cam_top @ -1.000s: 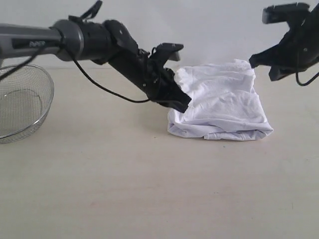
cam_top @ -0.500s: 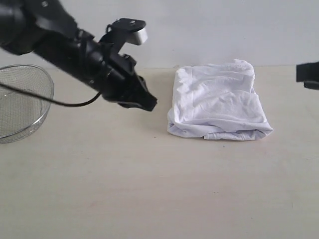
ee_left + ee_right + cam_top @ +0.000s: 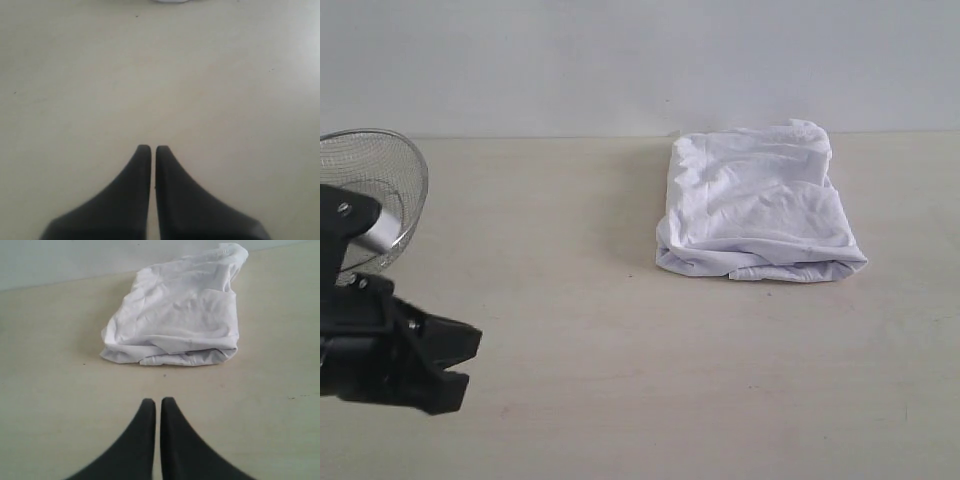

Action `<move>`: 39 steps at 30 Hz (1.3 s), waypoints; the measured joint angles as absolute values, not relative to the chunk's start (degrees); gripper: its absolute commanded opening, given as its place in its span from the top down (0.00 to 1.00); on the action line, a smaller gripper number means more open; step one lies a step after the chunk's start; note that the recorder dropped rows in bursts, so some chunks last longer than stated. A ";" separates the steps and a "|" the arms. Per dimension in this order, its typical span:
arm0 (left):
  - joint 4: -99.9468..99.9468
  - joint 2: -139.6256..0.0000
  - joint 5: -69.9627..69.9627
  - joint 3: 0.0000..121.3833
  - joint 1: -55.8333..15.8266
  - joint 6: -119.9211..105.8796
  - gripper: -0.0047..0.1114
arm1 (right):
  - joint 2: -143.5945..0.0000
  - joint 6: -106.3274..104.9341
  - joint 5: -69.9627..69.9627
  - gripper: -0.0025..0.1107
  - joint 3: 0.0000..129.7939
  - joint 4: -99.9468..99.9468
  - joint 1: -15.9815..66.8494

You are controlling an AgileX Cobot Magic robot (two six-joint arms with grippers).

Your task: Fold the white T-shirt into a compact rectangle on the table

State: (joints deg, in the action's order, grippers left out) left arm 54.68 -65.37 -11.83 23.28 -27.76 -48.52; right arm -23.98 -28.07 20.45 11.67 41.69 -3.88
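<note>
Left gripper (image 3: 470,365), exterior view: hovering low over the near left corner of the tabletop (image 3: 670,380), black fingers lying together, clamping nothing, standing well apart from the shirt.
White T-shirt (image 3: 760,210), exterior view: lying as a rumpled, roughly rectangular folded bundle close to the far edge of the tabletop, right of its middle; stacked folded edges facing the near edge; touching neither arm.
Wire-mesh basket (image 3: 380,175), exterior view: sitting by the left edge of the tabletop, toward the far side, being partly covered by the left arm's dark body.
Wall (image 3: 620,60), exterior view: rising plain and pale grey behind the far edge.
Left gripper (image 3: 150,148), left wrist view: showing two dark fingertips pressing together with only a hairline slit between them, gripping nothing, pointing out over pale beige tabletop carrying a few tiny dark specks.
Right gripper (image 3: 157,401), right wrist view: showing two dark fingertips meeting side by side, holding nothing, pointing toward the shirt but stopping well short of it.
White T-shirt (image 3: 175,325), right wrist view: resting flat on the tabletop beyond the fingertips, wrinkled, layered edges turning toward the gripper, one corner bunching up near the far edge.
</note>
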 measured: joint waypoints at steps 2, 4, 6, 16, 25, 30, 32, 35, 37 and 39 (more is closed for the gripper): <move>55.62 -63.00 -9.89 20.65 -27.76 -48.62 0.92 | -21.25 -27.87 20.60 0.98 10.55 42.40 -3.88; 56.56 -61.22 -9.12 19.10 -27.76 -48.62 0.92 | -18.97 -26.38 20.71 0.98 10.25 42.96 -3.88; 56.96 -59.53 -8.72 18.49 -27.76 -48.62 0.92 | -17.01 -23.71 20.60 0.98 10.15 43.45 -3.88; 57.22 -53.16 -7.57 18.49 -27.76 -48.62 0.92 | -15.16 -21.19 20.62 0.98 10.15 43.84 -3.88; 57.22 -52.88 -7.46 18.49 -27.76 -48.62 0.92 | -15.16 -20.99 20.62 0.98 10.15 43.84 -3.88; 57.22 -52.88 -7.46 18.49 -27.76 -48.62 0.92 | -15.16 -20.99 20.62 0.98 10.15 43.84 -3.88; 57.22 -52.88 -7.46 18.49 -27.76 -48.62 0.92 | -15.16 -20.99 20.62 0.98 10.15 43.84 -3.88; 57.22 -52.88 -7.46 18.49 -27.76 -48.62 0.92 | -15.05 -21.24 20.62 0.98 10.15 43.67 -3.88; 57.22 -52.88 -7.46 18.49 -27.76 -48.62 0.92 | -14.38 -22.63 20.48 0.98 10.15 41.79 -3.88; 57.22 -52.88 -7.46 18.49 -27.76 -48.62 0.92 | -12.49 -24.87 19.77 0.98 10.15 39.23 -3.88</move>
